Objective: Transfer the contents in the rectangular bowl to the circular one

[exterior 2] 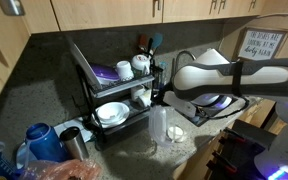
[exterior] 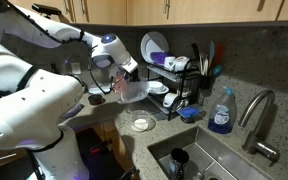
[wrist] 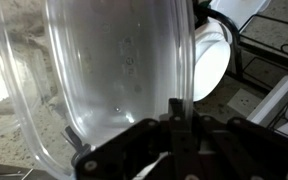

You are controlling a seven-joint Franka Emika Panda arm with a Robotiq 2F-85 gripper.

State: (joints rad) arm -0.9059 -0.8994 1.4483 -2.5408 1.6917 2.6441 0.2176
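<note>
While rim clamped between jaws, rectangular bowl [wrist: 114, 70] hangs tilted.

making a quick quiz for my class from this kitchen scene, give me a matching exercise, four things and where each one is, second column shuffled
1 rectangular bowl
2 circular bowl
3 blue soap bottle
4 dish rack

A on the counter beside the faucet
B held tilted in the shut gripper
C at the back, holding white dishes
D on the counter, below the tilted container

Pairs: 1-B, 2-D, 3-A, 4-C
</note>
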